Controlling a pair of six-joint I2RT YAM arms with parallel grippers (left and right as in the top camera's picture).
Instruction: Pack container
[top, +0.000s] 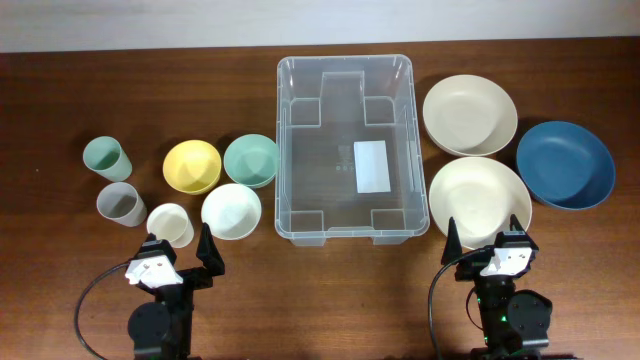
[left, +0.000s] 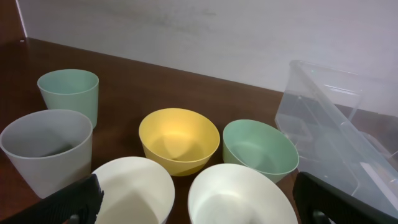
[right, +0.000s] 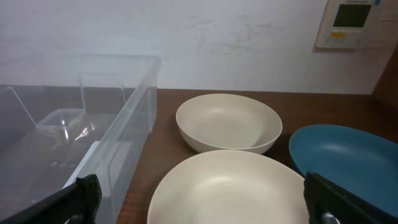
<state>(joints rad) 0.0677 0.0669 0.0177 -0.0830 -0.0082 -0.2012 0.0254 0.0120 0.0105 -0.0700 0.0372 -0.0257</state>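
The clear plastic container (top: 345, 148) stands empty at the table's middle, a white label on its base; it also shows in the left wrist view (left: 339, 140) and the right wrist view (right: 74, 137). Left of it stand a yellow bowl (top: 191, 166), a green bowl (top: 251, 160), a white bowl (top: 231, 211), a cream cup (top: 171, 224), a grey cup (top: 120, 204) and a green cup (top: 104, 158). Right of it lie two cream bowls (top: 470, 115) (top: 480, 197) and a blue bowl (top: 565, 165). My left gripper (top: 182, 246) is open and empty before the cream cup. My right gripper (top: 487, 232) is open and empty at the near cream bowl.
A white wall runs behind the table, with a white wall panel (right: 353, 23) at the right. Bare wood lies along the table's front edge around both arm bases.
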